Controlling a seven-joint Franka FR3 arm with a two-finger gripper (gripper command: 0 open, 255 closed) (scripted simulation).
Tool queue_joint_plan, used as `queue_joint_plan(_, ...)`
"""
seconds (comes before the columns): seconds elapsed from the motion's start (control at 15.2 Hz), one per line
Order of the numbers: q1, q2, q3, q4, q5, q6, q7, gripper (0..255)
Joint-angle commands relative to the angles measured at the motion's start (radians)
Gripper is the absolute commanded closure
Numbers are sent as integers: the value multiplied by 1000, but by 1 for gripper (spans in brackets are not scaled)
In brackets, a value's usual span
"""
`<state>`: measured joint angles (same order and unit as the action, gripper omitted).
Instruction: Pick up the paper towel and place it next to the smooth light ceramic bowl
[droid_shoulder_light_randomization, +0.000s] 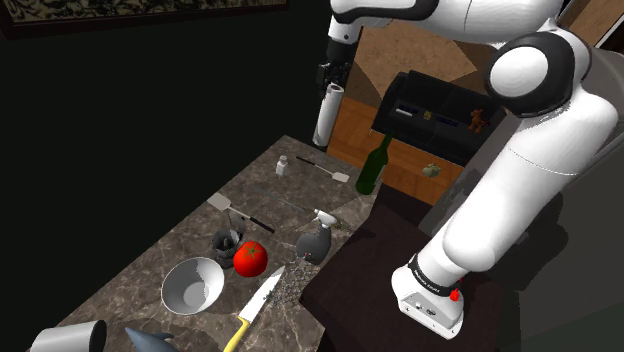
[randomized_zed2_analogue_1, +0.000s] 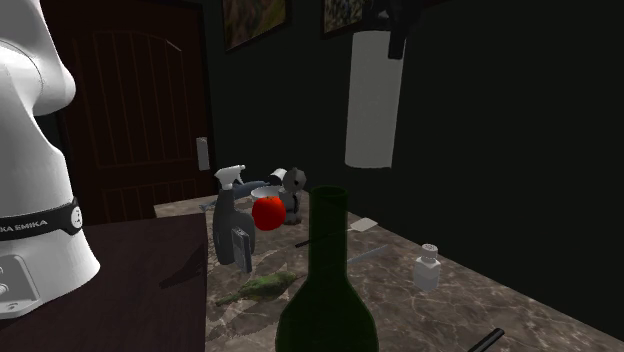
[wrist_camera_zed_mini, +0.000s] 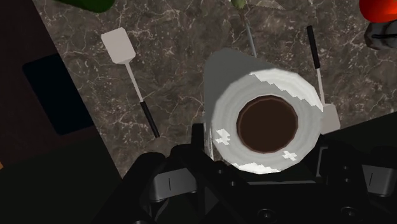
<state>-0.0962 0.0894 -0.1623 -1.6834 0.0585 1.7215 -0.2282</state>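
Observation:
A white paper towel roll (droid_shoulder_light_randomization: 326, 118) hangs upright in the air, high above the far end of the marble counter (droid_shoulder_light_randomization: 150, 262). My gripper (droid_shoulder_light_randomization: 330, 86) is shut on the roll's top end. The second exterior view shows the roll (randomized_zed2_analogue_1: 372, 95) hanging from the gripper (randomized_zed2_analogue_1: 394, 28) well above the counter. Seen from the wrist, the roll (wrist_camera_zed_mini: 267, 95) is end-on with its brown core showing, clasped between the fingers (wrist_camera_zed_mini: 198, 139). The light bowl (droid_shoulder_light_randomization: 193, 285) rests at the near end of the counter, far below the roll and off to the shoulder view's left.
Beside the bowl lie a red tomato (droid_shoulder_light_randomization: 250, 258), a small grey toy figure, a spray bottle (droid_shoulder_light_randomization: 315, 238) and a yellow-handled knife (droid_shoulder_light_randomization: 255, 305). Under the roll are a green bottle (droid_shoulder_light_randomization: 373, 165), two spatulas (droid_shoulder_light_randomization: 322, 168) (droid_shoulder_light_randomization: 232, 210) and a small shaker (droid_shoulder_light_randomization: 283, 166).

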Motion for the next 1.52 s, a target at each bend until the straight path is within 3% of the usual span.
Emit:
queue_joint_plan(0.0, 25, -46, 20, -56, -6, 13, 46, 255)
queue_joint_plan(0.73, 143, -235, 150, -279, -3, 59, 291, 255)
queue_joint_plan(1.45, 256, -311, 307, -358, 39, 80, 546, 255)
